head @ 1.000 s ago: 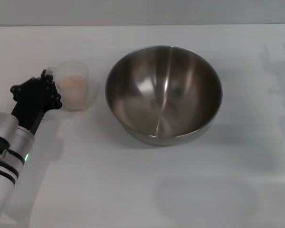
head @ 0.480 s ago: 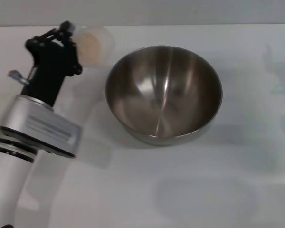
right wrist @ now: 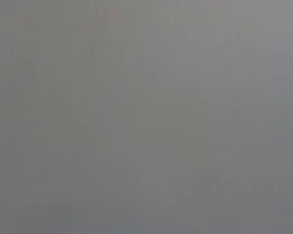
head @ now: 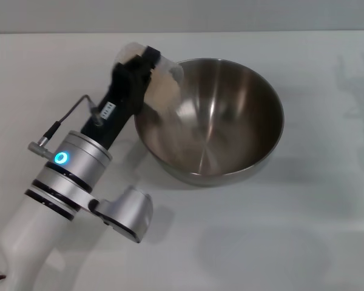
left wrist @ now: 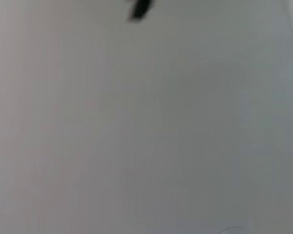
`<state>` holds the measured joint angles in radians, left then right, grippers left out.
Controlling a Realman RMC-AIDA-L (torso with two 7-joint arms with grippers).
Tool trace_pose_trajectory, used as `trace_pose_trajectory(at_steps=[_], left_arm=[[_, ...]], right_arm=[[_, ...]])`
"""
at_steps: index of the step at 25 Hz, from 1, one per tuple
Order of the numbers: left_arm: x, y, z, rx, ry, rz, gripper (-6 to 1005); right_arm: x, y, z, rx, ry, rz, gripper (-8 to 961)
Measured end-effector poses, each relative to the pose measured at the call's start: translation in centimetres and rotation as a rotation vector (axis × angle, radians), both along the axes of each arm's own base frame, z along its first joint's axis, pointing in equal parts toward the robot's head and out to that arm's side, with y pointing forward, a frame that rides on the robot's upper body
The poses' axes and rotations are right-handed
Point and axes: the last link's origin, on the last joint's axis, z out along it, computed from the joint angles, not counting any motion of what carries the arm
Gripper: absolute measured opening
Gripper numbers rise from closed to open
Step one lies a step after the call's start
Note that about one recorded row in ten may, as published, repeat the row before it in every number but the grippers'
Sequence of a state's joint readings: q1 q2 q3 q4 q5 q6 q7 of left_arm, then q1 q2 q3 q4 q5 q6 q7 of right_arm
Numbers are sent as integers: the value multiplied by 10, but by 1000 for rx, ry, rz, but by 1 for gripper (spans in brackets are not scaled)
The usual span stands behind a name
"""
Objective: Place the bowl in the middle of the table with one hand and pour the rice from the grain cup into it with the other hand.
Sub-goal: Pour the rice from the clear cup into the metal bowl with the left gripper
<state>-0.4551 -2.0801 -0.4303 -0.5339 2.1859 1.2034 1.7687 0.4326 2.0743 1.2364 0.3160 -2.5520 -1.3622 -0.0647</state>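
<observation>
Jaws of the left gripper [head: 147, 65] are clamped on the small clear, faintly frosted plastic grain cup [head: 159, 79], which is held off the table and tipped on its side over the left rim of the large round stainless-steel bowl [head: 210, 120]. The cup's mouth faces the bowl's interior. Pale off-white rice [head: 163, 89] is visible as a loose mass inside the tilted cup; whether any grains lie in the bowl cannot be determined. The bowl stands upright on the plain flat white table [head: 261, 236], roughly central in the head view. The left arm reaches in from the near left edge, its wrist showing a blue ring light [head: 62, 158]. The right gripper is not visible; both wrist views show only blank surface, apart from a dark fingertip at the top edge of the left one.
</observation>
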Motion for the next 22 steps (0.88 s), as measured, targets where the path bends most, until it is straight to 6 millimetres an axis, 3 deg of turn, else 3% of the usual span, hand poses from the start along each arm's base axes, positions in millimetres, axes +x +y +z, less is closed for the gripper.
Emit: trace_pose_trajectory(at_steps=[9,22], left_arm=[[4,-4,-10,146,336,-135,26],[5,-12,-17,152,412,-195,39]], right_arm=[[-2,1,0,-1,-4,6,506],[-1,4,-1,-10,-21,-1,506]])
